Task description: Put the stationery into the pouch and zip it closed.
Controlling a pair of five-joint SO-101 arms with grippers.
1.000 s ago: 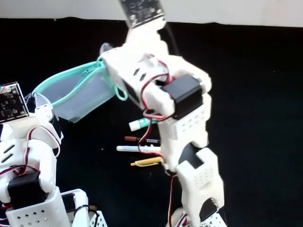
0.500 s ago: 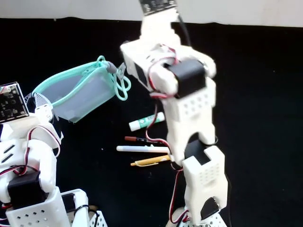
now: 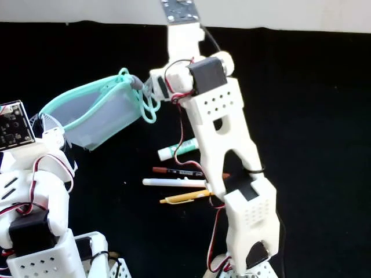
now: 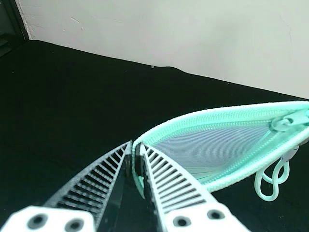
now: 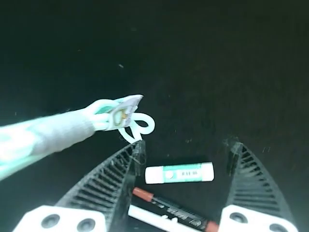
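A mint mesh pouch (image 3: 95,113) hangs in the air with its zipper mouth (image 4: 217,125) open. My left gripper (image 4: 134,146) is shut on the pouch's rim at one end, seen low on the left in the high view (image 3: 51,130). My right gripper (image 5: 186,151) is open with nothing in it, just beside the pouch's other end, where the zipper pull and loop (image 5: 126,117) dangle. On the black table below lie a glue stick (image 5: 178,173), a brown pen (image 3: 174,171), a white pen (image 3: 171,182) and a yellow pen (image 3: 182,198).
The right arm's tall white body (image 3: 232,150) stands over the right ends of the pens. A pale wall (image 3: 290,14) borders the table's far edge. Open black table (image 3: 313,116) stretches to the right of the arm.
The right arm has drawn back to the right, off the pouch's zipper end, and its wrist has turned. The pouch, the left arm and the stationery have stayed put.
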